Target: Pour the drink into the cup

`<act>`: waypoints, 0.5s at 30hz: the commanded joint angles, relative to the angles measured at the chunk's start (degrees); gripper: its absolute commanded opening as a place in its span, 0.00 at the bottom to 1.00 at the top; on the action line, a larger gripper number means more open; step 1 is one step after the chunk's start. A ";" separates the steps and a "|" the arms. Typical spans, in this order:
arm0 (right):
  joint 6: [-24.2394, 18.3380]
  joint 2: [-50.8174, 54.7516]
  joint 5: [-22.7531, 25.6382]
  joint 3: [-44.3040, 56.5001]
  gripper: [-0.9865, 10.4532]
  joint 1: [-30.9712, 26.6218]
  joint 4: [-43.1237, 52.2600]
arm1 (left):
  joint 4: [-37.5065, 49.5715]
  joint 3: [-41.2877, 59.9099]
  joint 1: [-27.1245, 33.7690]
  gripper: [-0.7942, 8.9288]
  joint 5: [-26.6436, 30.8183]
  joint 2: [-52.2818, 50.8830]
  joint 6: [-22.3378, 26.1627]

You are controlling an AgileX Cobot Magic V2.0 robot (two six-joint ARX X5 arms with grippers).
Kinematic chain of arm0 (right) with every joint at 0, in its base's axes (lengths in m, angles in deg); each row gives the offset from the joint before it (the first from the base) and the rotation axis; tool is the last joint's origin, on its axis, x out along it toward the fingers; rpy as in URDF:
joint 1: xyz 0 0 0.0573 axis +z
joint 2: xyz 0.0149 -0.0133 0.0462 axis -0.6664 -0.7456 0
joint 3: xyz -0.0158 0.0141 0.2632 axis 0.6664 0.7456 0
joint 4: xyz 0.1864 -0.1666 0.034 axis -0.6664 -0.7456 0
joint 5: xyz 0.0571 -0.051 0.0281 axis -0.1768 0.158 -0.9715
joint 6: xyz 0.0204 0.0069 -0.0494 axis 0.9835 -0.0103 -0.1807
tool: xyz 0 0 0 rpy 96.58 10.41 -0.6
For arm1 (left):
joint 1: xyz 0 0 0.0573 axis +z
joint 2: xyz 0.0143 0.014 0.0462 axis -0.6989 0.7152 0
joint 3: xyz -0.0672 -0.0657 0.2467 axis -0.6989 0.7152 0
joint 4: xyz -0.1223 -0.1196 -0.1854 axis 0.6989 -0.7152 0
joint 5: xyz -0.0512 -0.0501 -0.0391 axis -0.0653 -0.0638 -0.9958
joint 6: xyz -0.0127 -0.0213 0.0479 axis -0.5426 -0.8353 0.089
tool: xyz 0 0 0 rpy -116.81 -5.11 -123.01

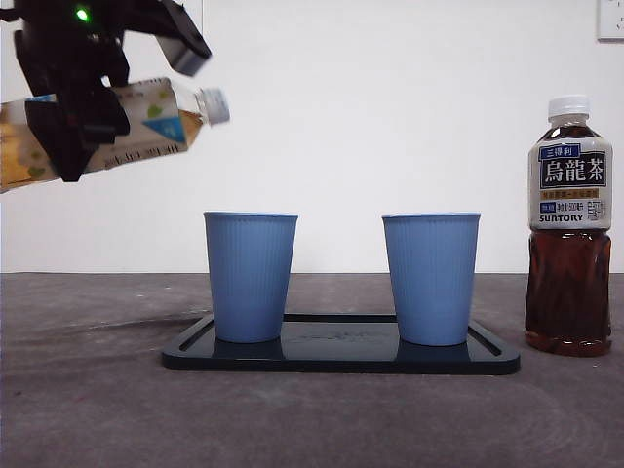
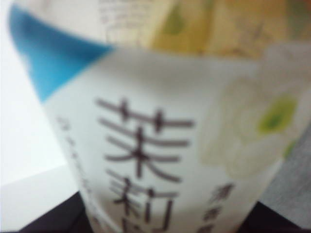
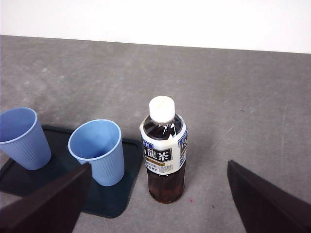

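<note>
My left gripper (image 1: 73,117) is shut on a jasmine tea bottle (image 1: 127,122) with a white cap, held nearly level high at the left, its neck pointing right and slightly up. The bottle's label fills the left wrist view (image 2: 160,141). Two blue cups stand upright on a black tray (image 1: 341,356); the right cup (image 1: 430,278) is beside the left one. Both cups also show in the right wrist view, the nearer cup (image 3: 96,150) and the farther cup (image 3: 20,137). My right gripper (image 3: 155,204) is open, raised above the table near the oolong bottle.
A dark oolong tea bottle (image 1: 569,224) with a white cap stands upright on the grey table right of the tray; it also shows in the right wrist view (image 3: 164,155). A white wall is behind.
</note>
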State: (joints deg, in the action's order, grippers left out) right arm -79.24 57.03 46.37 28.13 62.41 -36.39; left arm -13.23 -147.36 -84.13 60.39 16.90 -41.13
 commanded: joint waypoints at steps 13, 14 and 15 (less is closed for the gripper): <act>-0.02 -0.26 -1.73 -0.90 0.47 0.31 0.31 | -0.94 -2.01 -3.93 0.27 9.90 4.44 2.91; -0.02 -0.26 -1.70 -0.90 0.47 0.31 0.31 | -0.94 -2.01 -4.02 0.27 10.54 4.44 2.91; -0.02 -0.26 -1.70 -0.90 0.47 0.31 0.31 | -0.92 -2.01 -4.04 0.27 11.08 4.44 2.91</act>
State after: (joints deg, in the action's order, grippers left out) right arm -79.24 57.05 44.84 28.13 62.41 -36.43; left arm -14.83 -147.39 -87.63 69.11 20.93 -38.22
